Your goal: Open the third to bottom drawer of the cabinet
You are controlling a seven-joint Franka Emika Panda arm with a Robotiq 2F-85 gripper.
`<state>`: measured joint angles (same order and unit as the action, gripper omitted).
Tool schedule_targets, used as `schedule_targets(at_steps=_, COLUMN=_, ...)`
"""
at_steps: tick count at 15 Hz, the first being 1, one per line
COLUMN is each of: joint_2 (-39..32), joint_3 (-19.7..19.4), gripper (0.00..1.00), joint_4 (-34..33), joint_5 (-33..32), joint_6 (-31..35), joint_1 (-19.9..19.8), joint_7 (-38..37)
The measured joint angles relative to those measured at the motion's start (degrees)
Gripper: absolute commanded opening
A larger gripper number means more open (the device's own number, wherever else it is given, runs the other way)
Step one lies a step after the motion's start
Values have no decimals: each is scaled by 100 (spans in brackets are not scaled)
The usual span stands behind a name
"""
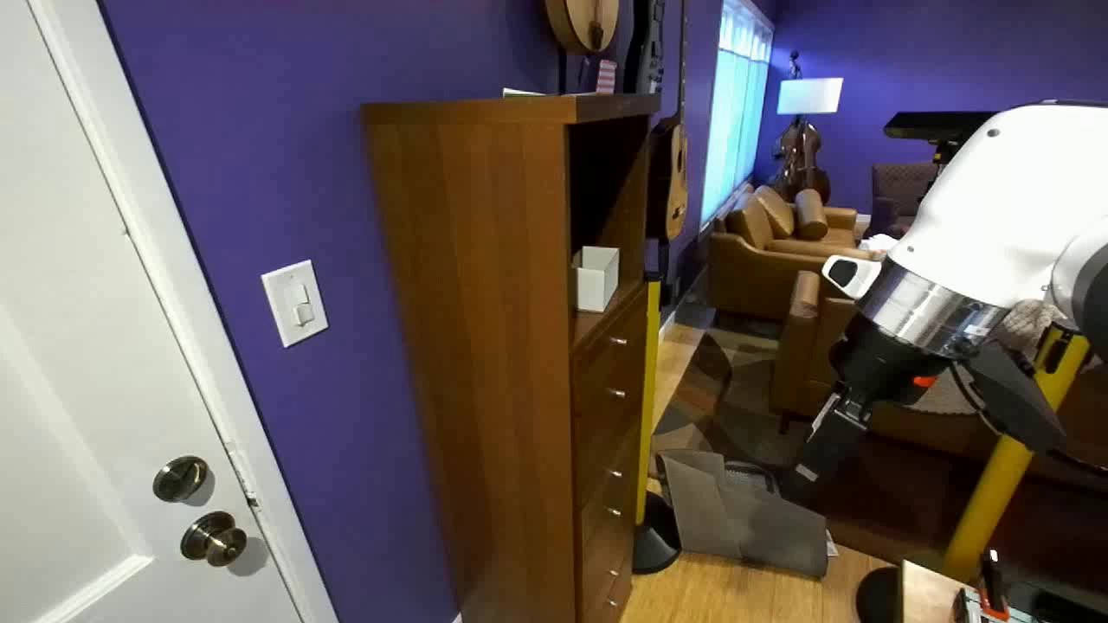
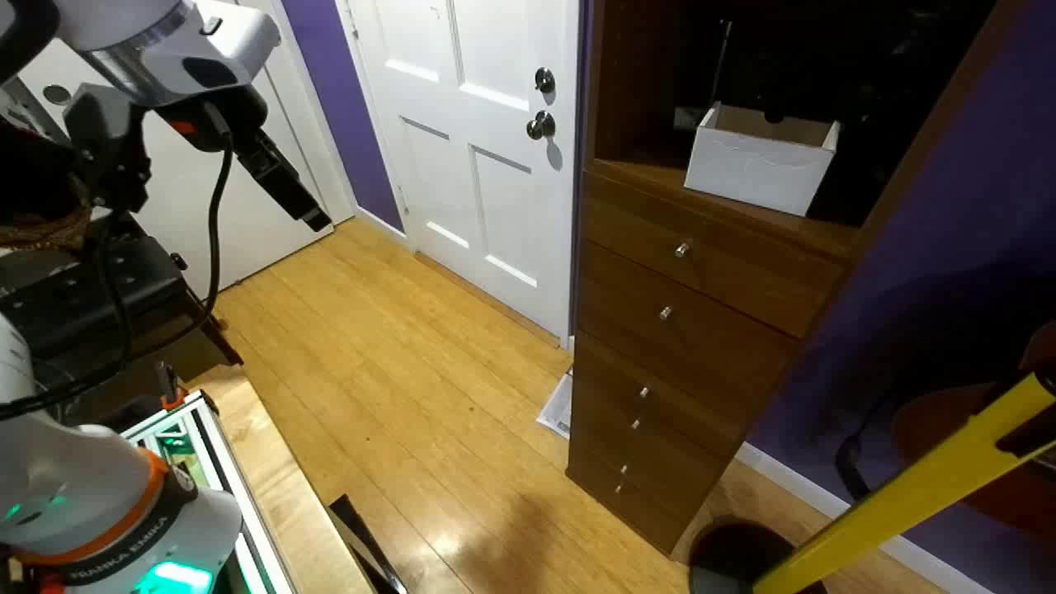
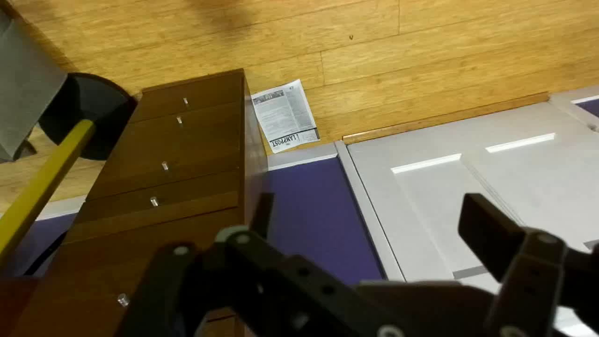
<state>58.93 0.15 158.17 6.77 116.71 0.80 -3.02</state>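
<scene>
A tall brown wooden cabinet (image 1: 493, 346) stands against the purple wall and shows in all views. Its drawers have small clear knobs, and the fronts look shut. The third knob from the bottom (image 2: 635, 423) also shows in the wrist view (image 3: 164, 165), where the cabinet is upside down at left. The dividing lines between the lower drawers are hard to make out. My gripper (image 3: 374, 229) is open and empty, with its fingers wide apart. In both exterior views the gripper (image 1: 801, 484), also here (image 2: 318, 219), hangs in the air, apart from the cabinet.
A white box (image 2: 759, 157) sits on the cabinet's open shelf. A yellow stand (image 2: 907, 487) with a black base is beside the cabinet. A printed sheet (image 3: 285, 117) lies on the floor. A white door (image 2: 478, 148) stands near the cabinet. A grey object (image 1: 744, 519) is near the gripper.
</scene>
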Motion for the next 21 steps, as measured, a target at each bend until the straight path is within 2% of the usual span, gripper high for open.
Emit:
schedule_targets(at_steps=7, joint_2=-52, joint_3=0, gripper=100, joint_4=87, joint_5=2, joint_6=93, joint_1=-8, joint_7=-17)
schedule_targets(at_steps=9, joint_2=-75, joint_3=1, gripper=100, joint_4=55, joint_5=1, joint_6=464, joint_1=-71, joint_7=-116)
schedule_targets(at_steps=11, joint_2=-295, joint_3=2, gripper=100, joint_4=60, joint_5=-46, joint_6=1117, joint_1=-223, joint_7=-237)
schedule_targets(at_steps=16, joint_2=-1797, joint_3=68, gripper=100, joint_4=74, joint_5=-618, joint_6=2643, joint_1=-970, joint_7=-430)
schedule_targets(at_steps=18, joint_2=-2529, joint_3=188, gripper=100, joint_4=-6, joint_5=-1009, joint_6=2909, joint_1=-1364, joint_7=-620)
schedule_targets(at_steps=21, joint_2=-3579, joint_3=310, gripper=100, joint_4=-301, joint_5=-1690, joint_6=2951, joint_1=-1805, joint_7=-884)
